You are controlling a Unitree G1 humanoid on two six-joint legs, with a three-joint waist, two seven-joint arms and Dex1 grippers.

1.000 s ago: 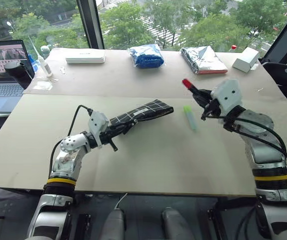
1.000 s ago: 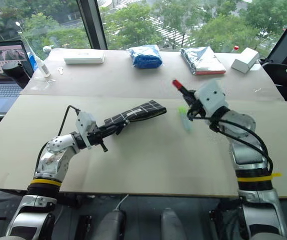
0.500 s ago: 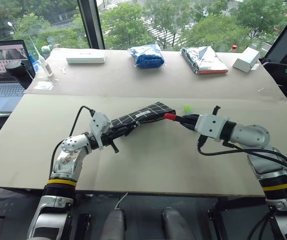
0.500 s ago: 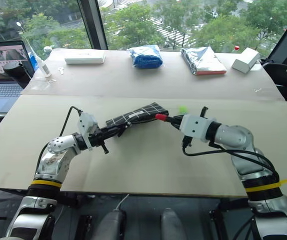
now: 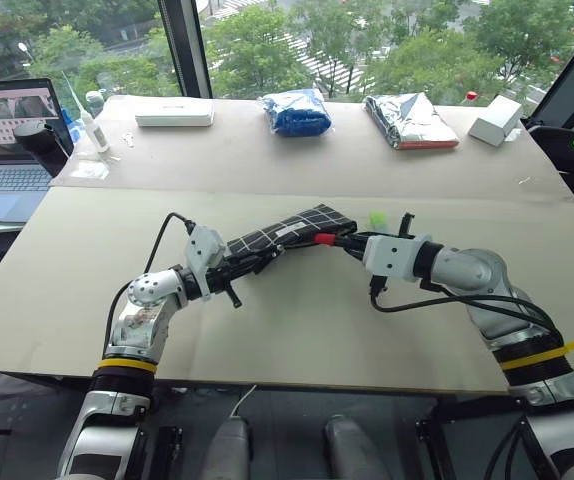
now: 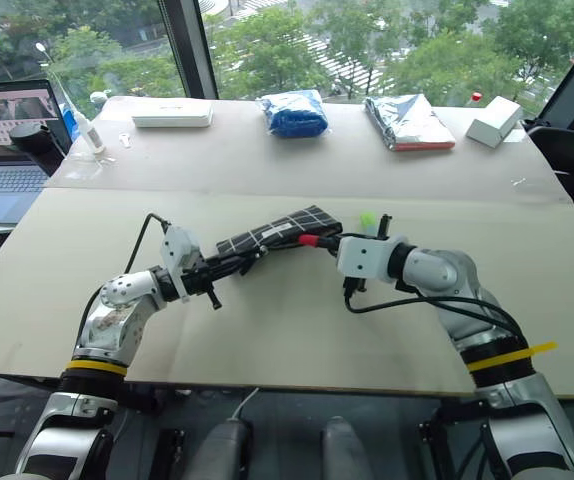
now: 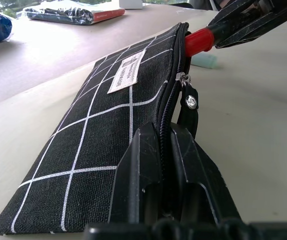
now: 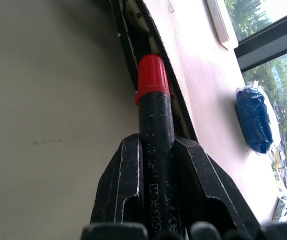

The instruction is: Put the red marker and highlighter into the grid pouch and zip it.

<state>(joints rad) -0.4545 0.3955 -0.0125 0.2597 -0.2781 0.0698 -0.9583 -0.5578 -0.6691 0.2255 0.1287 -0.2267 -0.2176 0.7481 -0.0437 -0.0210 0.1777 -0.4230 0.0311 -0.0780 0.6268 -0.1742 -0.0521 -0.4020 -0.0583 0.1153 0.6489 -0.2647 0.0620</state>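
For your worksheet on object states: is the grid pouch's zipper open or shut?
Open. On the grid pouch the zipper teeth part at the far end, where the red marker tip enters the gap.

No print on the grid pouch (image 7: 108,125) label is legible.

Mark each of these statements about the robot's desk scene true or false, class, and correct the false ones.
1. The right gripper holds the red marker, red end at the open mouth of the grid pouch. True.
2. The highlighter is already inside the pouch. False: it lies on the table beyond the right gripper.
3. The left gripper is shut on the pouch's zipper edge. True.
4. The pouch is zipped fully shut. False: its far end gapes open.
5. A laptop sits at the robot's far right. False: it is at the far left.
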